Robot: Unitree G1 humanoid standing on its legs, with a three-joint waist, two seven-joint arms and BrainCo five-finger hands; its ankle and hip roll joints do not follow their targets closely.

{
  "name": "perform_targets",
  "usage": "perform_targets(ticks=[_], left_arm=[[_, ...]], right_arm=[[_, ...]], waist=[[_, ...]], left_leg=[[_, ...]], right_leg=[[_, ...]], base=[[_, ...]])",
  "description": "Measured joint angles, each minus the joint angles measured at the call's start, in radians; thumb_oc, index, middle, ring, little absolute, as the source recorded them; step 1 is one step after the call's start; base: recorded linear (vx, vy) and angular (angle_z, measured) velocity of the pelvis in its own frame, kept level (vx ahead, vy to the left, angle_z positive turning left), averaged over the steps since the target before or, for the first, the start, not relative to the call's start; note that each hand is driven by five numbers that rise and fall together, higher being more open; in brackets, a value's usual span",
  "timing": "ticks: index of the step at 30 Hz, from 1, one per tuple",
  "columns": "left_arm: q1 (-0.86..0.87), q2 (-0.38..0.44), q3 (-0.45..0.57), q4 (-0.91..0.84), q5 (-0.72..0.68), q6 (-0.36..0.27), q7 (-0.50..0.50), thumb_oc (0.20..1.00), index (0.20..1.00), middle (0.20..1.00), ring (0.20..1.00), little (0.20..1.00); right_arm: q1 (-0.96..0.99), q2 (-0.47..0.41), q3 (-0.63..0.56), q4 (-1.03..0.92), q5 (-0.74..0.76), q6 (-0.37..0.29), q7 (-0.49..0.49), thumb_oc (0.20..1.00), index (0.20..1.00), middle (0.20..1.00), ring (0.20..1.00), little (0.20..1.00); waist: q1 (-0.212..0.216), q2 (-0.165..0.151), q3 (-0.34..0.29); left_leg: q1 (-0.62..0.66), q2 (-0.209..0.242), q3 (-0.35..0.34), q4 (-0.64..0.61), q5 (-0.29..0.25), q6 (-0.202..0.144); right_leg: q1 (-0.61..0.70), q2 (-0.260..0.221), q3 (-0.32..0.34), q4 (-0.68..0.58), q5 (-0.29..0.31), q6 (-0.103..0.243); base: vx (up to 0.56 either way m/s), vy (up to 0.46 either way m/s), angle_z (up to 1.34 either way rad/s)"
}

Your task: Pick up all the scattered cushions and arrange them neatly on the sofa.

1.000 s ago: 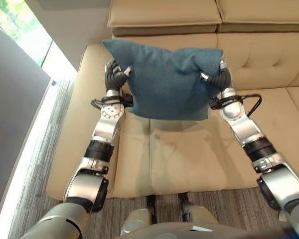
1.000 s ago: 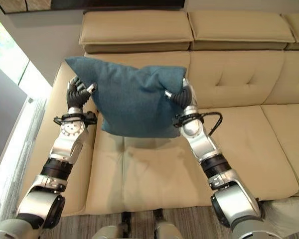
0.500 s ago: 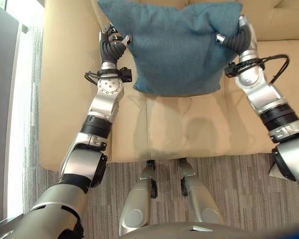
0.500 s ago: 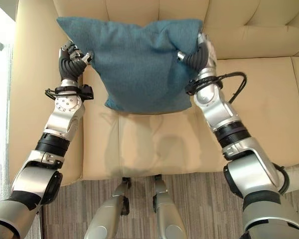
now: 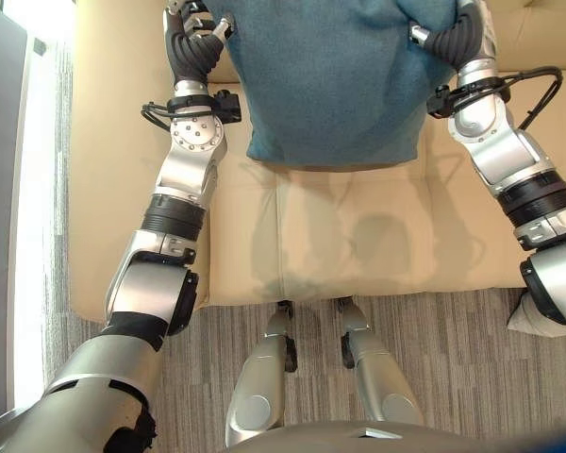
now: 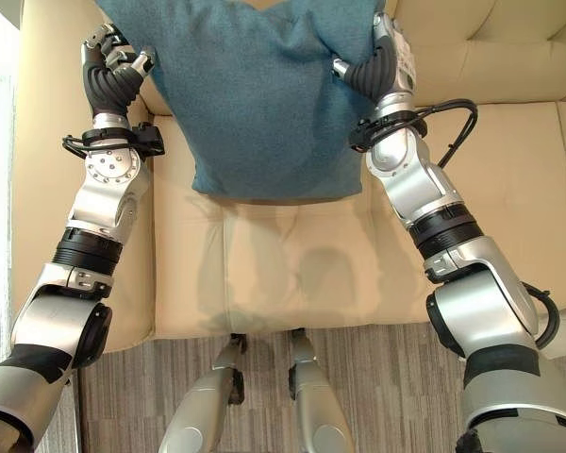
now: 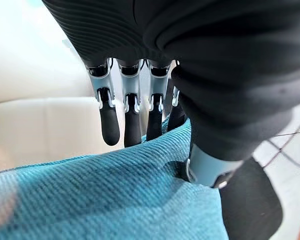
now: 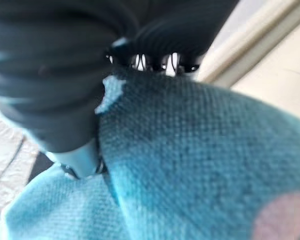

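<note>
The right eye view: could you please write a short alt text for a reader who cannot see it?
A teal cushion is held up over the seat of a beige sofa by both robot hands, the left hand gripping one side edge and the right hand the other. Striped grey carpet lies in front of the sofa.

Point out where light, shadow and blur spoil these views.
Left eye view: window glare whitens the floor strip beside the sofa; the teal cushion shadows the seat. Right wrist view: cushion weave blurred up close. Left wrist view: sofa behind the left hand looks washed out.
</note>
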Motion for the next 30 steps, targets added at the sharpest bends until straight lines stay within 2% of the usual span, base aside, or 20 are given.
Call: perform_targets(ticks=[6,12,15,18,19,20,21,22,23,25,27,30], left_arm=[[-0.014,0.010,-0.001,0.000,-0.001,0.000,0.009,0.200,0.200,0.200,0.200,0.200],[-0.021,0.012,-0.008,0.038,0.000,-0.001,0.009,0.200,0.200,0.200,0.200,0.200],[-0.016,0.025,-0.008,0.079,0.002,-0.002,0.007,0.200,0.200,0.200,0.200,0.200],[0.000,0.025,-0.009,0.087,0.002,-0.003,0.005,0.200,0.200,0.200,0.200,0.200],[-0.001,0.025,-0.008,0.093,0.002,-0.003,0.005,0.307,0.307,0.307,0.307,0.307],[-0.008,0.025,-0.008,0.114,0.002,-0.003,0.005,0.514,0.514,0.514,0.514,0.514],[-0.025,0.025,-0.017,0.148,0.001,-0.004,0.004,1.000,1.000,1.000,1.000,1.000],[-0.088,0.039,-0.030,0.234,-0.002,0.000,0.004,1.000,1.000,1.000,1.000,1.000],[-0.154,0.082,-0.038,0.277,-0.002,0.000,0.007,1.000,1.000,1.000,1.000,1.000],[-0.193,0.119,-0.038,0.278,-0.010,-0.002,0.007,1.000,1.000,1.000,1.000,1.000],[-0.165,0.142,-0.027,0.270,-0.046,-0.015,0.006,1.000,1.000,1.000,1.000,1.000],[-0.068,0.206,-0.011,0.232,-0.046,-0.021,-0.012,1.000,1.000,1.000,1.000,1.000]], right_arm=[[-0.014,0.006,0.000,0.001,0.001,0.004,-0.009,0.200,0.200,0.200,0.200,0.200],[-0.017,0.011,0.033,0.092,0.002,0.003,-0.007,0.200,0.200,0.200,0.200,0.200],[-0.017,0.011,0.020,0.099,0.002,-0.009,-0.022,0.200,0.200,0.200,0.200,0.200],[-0.042,0.002,0.000,0.100,0.002,-0.021,-0.022,0.200,0.200,0.200,0.200,0.200],[-0.045,0.001,-0.002,0.100,0.002,-0.021,-0.022,0.200,0.200,0.200,0.200,0.200],[-0.060,0.001,0.001,0.107,0.002,-0.021,-0.020,0.464,0.464,0.464,0.464,0.464],[-0.097,-0.005,0.038,0.149,0.002,-0.019,-0.020,1.000,1.000,1.000,1.000,1.000],[-0.186,-0.016,0.118,0.257,0.001,-0.015,-0.020,1.000,1.000,1.000,1.000,1.000],[-0.253,-0.030,0.144,0.327,0.001,-0.006,-0.020,1.000,1.000,1.000,1.000,1.000],[-0.265,-0.083,0.162,0.346,0.001,-0.005,-0.019,1.000,1.000,1.000,1.000,1.000],[-0.249,-0.163,0.192,0.354,0.002,0.012,-0.020,1.000,1.000,1.000,1.000,1.000],[-0.221,-0.240,0.166,0.340,0.002,0.013,-0.019,1.000,1.000,1.000,1.000,1.000]], waist=[[0.005,0.000,0.000],[0.006,-0.007,0.017],[0.006,-0.009,0.067],[0.003,-0.012,0.078],[0.003,-0.012,0.078],[0.001,-0.012,0.078],[0.000,-0.012,0.078],[-0.002,-0.012,0.078],[-0.002,-0.012,0.078],[0.006,-0.012,0.078],[0.012,-0.012,0.079],[0.013,-0.011,0.078]], left_leg=[[-0.002,-0.005,-0.004,0.000,0.007,-0.010],[-0.034,-0.001,-0.024,0.000,0.014,-0.015],[-0.051,-0.001,-0.024,0.000,0.017,-0.014],[-0.070,-0.001,-0.025,0.000,0.017,-0.015],[-0.072,-0.001,-0.025,0.000,0.017,-0.015],[-0.072,-0.001,-0.025,0.000,0.017,-0.015],[-0.071,-0.001,-0.024,0.000,0.017,-0.014],[-0.071,-0.001,-0.024,0.000,0.020,-0.016],[-0.068,0.001,-0.025,0.000,0.023,-0.017],[-0.058,0.002,-0.025,0.000,0.024,-0.018],[-0.014,0.003,-0.027,0.000,0.023,-0.020],[0.011,0.003,-0.028,0.000,0.020,-0.023]], right_leg=[[0.000,-0.002,-0.003,0.000,0.002,-0.003],[-0.026,0.002,-0.021,0.000,0.003,-0.004],[-0.044,0.001,-0.021,0.000,0.007,-0.005],[-0.062,0.002,-0.021,0.000,0.008,-0.006],[-0.064,0.003,-0.021,0.000,0.008,-0.006],[-0.064,0.003,-0.021,0.000,0.008,-0.006],[-0.064,0.003,-0.021,0.000,0.012,-0.009],[-0.064,0.003,-0.022,0.000,0.017,-0.009],[-0.061,0.004,-0.022,0.000,0.019,-0.008],[-0.051,0.004,-0.023,0.000,0.019,-0.009],[-0.006,0.005,-0.028,0.000,0.019,-0.009],[0.018,0.003,-0.036,0.000,0.019,-0.009]], base=[[0.00,-0.006,0.01],[-0.03,-0.015,0.07],[-0.04,-0.004,0.01],[-0.01,0.002,0.00],[0.00,0.000,0.00],[0.00,0.000,0.00],[0.00,0.000,0.00],[0.00,0.000,0.00],[0.00,0.000,0.00],[0.00,0.000,0.00],[0.00,0.000,0.00],[0.04,-0.015,0.00]])
